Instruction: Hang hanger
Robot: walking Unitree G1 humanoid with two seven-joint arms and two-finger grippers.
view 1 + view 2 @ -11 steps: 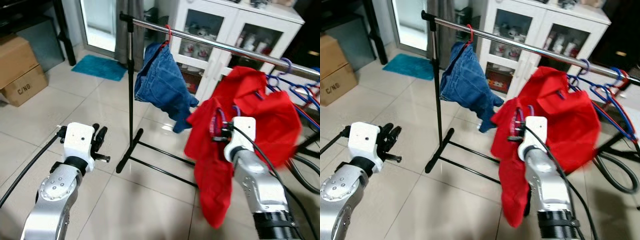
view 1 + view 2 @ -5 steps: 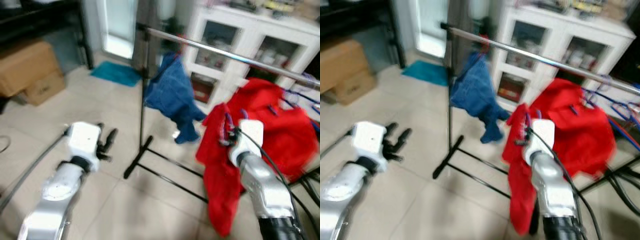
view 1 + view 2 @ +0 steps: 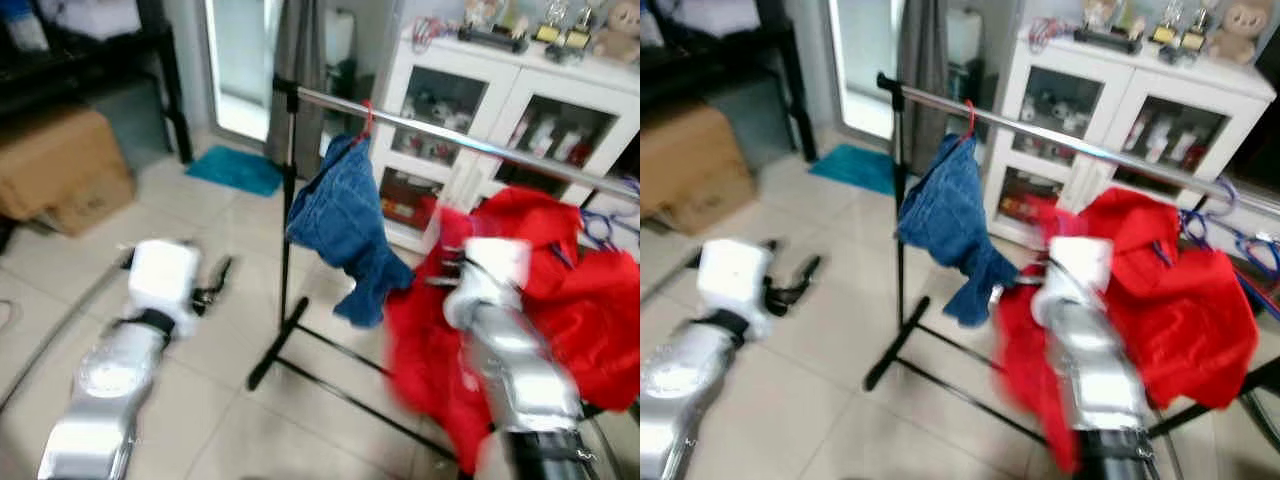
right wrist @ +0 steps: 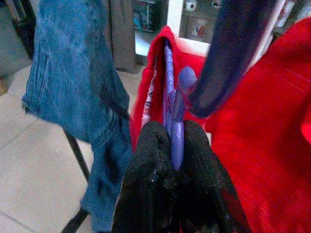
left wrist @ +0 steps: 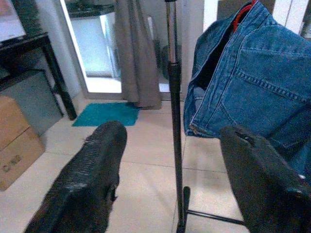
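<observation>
A chrome rail (image 3: 450, 138) on a black stand crosses the scene at chest height. From it hangs a blue denim garment (image 3: 345, 220) on a red hanger (image 3: 367, 118). My right gripper (image 4: 175, 141) is shut on the neck of a purple hanger (image 4: 176, 116) whose hook (image 4: 233, 53) curves up above the fingers. That hanger carries a red garment (image 3: 580, 300), held just below the rail and right beside the denim. My left gripper (image 5: 170, 160) is open and holds nothing, low at the left (image 3: 215, 285), facing the rack's upright post (image 5: 174, 97).
The rack's black floor bars (image 3: 300, 350) spread over the tiles in front of me. A white glass-door cabinet (image 3: 500, 110) stands behind the rail. Blue hangers (image 3: 1230, 225) hang at the far right. A cardboard box (image 3: 60, 165) and a teal mat (image 3: 238, 168) lie at the left.
The camera has shifted and the picture is blurred. My right gripper has carried the red garment a short way at about the same height. The left gripper stays low and open.
</observation>
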